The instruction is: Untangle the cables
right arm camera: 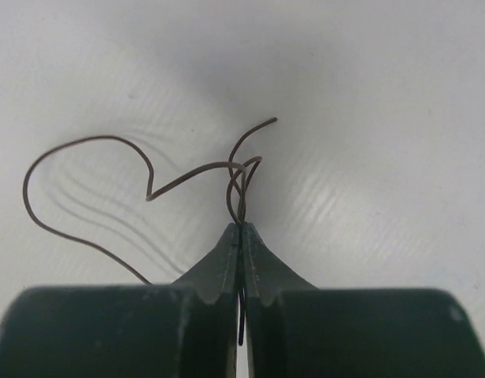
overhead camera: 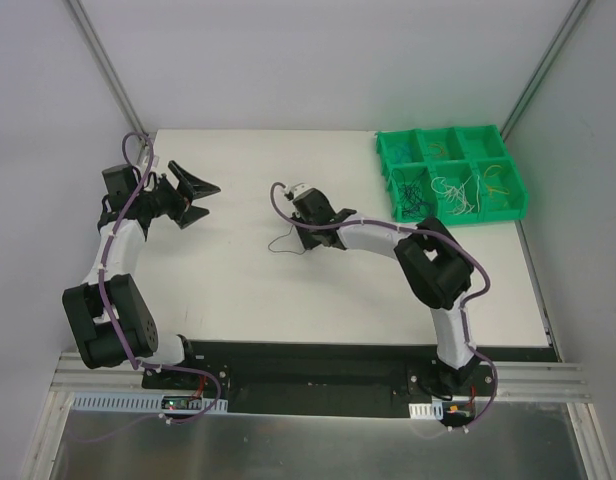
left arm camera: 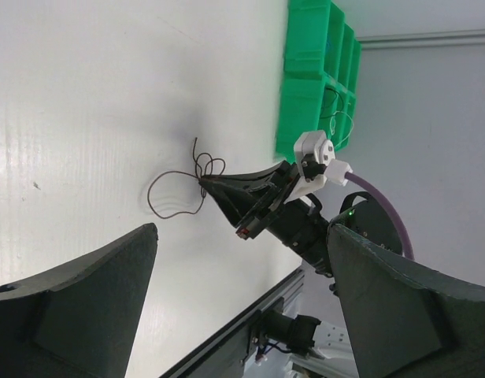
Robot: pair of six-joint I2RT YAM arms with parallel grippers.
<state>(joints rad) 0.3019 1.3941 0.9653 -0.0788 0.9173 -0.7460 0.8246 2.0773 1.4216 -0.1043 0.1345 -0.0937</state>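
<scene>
- The right fingers (right arm camera: 241, 230) are clenched tip to tip on a hair-thin dark cable (right arm camera: 101, 137), pinching it just below the spot where its strands cross in a small knot.
- From that pinch, one wide loop sweeps away from the green tray (overhead camera: 386, 165) and short curled ends stick up. I cannot tell whether this is one strand or two.
- The tangle lies on the white bench (overhead camera: 238, 290), well to the left of the green tray. More cables (overhead camera: 458, 190) sit in the tray's compartments.
- The left fingers (overhead camera: 196, 200) are spread wide and hold nothing. They hang farther from the green tray than the tangle does, well apart from it.
- Risk: the pinch sits right at the crossing, so a straight pull would probably draw the knot tighter instead of loosening it.
- Risk: the cable is so thin that it could slide out between the clenched tips once any tension comes on.
- Risk: nothing anchors the loop, so lifting now would likely carry the whole tangle along unchanged.
- Risk: the left fingers must close on a strand lying flat, and may miss it or press into the bench.
</scene>
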